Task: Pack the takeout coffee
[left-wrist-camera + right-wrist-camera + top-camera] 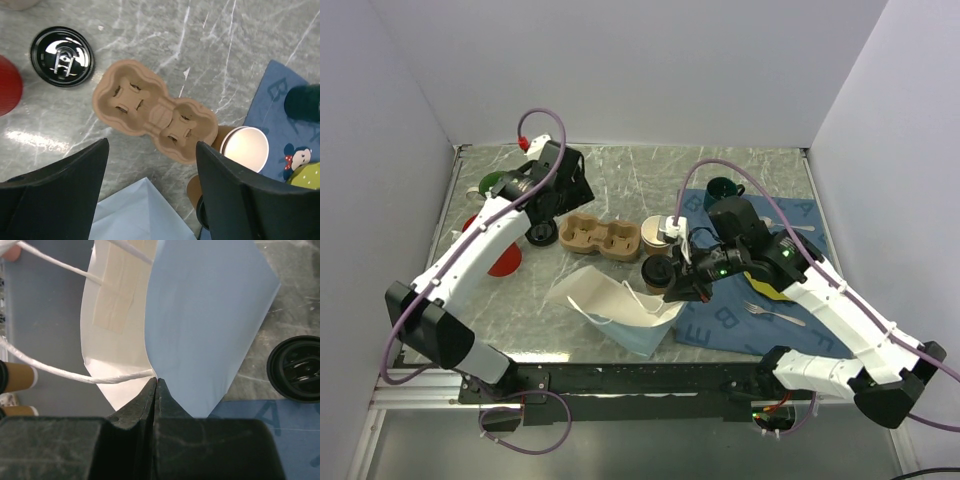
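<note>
One upright, lidless paper cup (245, 148) stands just right of the cup carrier (155, 112), over which the left gripper (151, 144) hangs wide open and empty, while the nearer right gripper (156, 382) is pinched shut on the edge of the bag (200, 315) and a loose black lid (62, 56) lies left of the carrier.
</note>
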